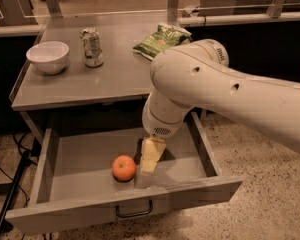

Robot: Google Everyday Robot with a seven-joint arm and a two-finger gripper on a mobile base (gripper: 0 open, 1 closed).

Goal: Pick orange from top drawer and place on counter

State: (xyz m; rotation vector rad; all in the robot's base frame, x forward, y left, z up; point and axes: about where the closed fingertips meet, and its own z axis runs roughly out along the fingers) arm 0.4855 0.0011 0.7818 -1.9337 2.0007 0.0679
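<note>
Arm (230,99) runs off the right edge, base unseen. It covers the right front corner of the counter (80,84) and the near end of the green bag (157,38). Gripper (149,165) hangs in the top drawer (80,159) just right of the orange (124,167), its upper part hidden behind the wrist. Drawer back lost in shadow. Can (92,46) label unreadable.

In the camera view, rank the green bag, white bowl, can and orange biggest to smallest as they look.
green bag
white bowl
can and orange: roughly alike; the orange sits nearer.
The tool hangs beside it in the top drawer.
</note>
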